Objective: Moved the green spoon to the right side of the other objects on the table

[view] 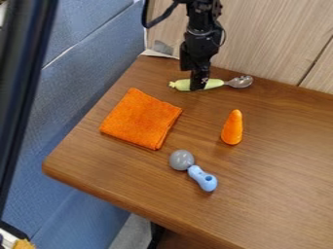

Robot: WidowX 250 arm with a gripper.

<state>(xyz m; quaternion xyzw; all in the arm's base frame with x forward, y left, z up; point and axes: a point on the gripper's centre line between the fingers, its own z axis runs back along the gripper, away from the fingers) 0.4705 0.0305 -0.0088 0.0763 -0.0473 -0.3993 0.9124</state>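
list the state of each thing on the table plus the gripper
Green-handled metal spoon, lying down
Square orange cloth, folded
Orange cone-shaped toy, whole; upright or lying, can't tell
Grey round-headed utensil with blue plastic handle, lying down
Black gripper, lowered at the spoon's handle

The black arm (203, 30) hangs from the top edge; pincer (199, 86) downward.

The spoon's bowl (240, 81) looks like shiny metal, the folded orange cloth (141, 118) matt fabric
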